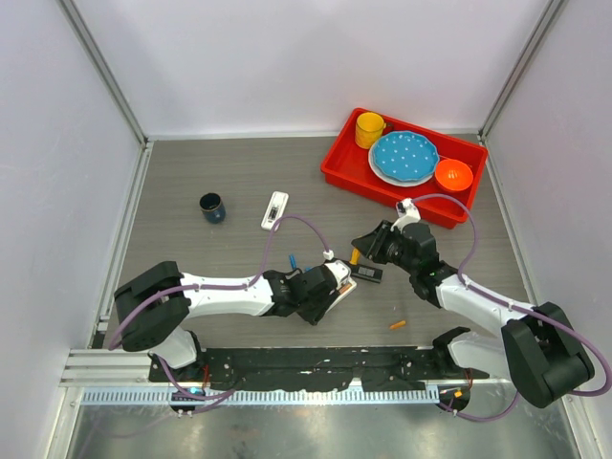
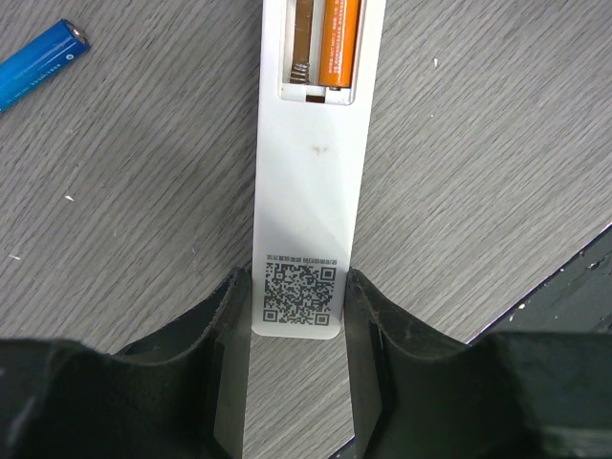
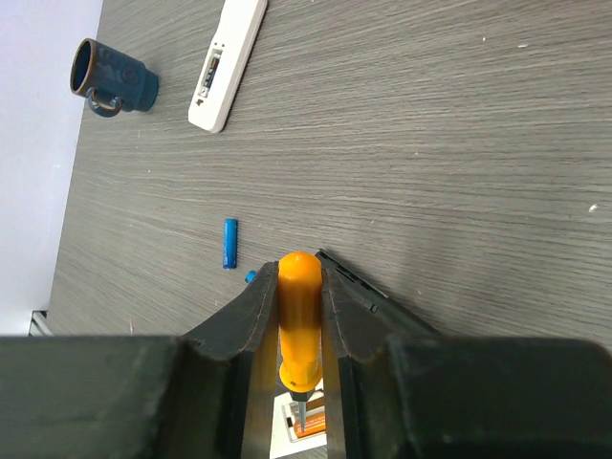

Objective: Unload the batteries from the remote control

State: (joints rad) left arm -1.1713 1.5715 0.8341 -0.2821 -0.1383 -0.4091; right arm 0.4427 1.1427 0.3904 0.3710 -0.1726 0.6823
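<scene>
On the surface (image 1: 191, 172), the remote (image 2: 306, 191) is clamped endwise by the left hand (image 2: 296, 287). Its orange battery (image 2: 340, 43) lies lengthwise under the tip of the screwdriver (image 3: 298, 325), which is clamped in the right hand (image 3: 299, 277).

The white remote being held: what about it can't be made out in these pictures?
Left wrist view: on the remote the battery bay runs off the top edge; the orange battery shows only partly.
Right wrist view: the right pincer and bottom edge leave only a sliver under the screwdriver tip.
Top view: too small for detail.
</scene>
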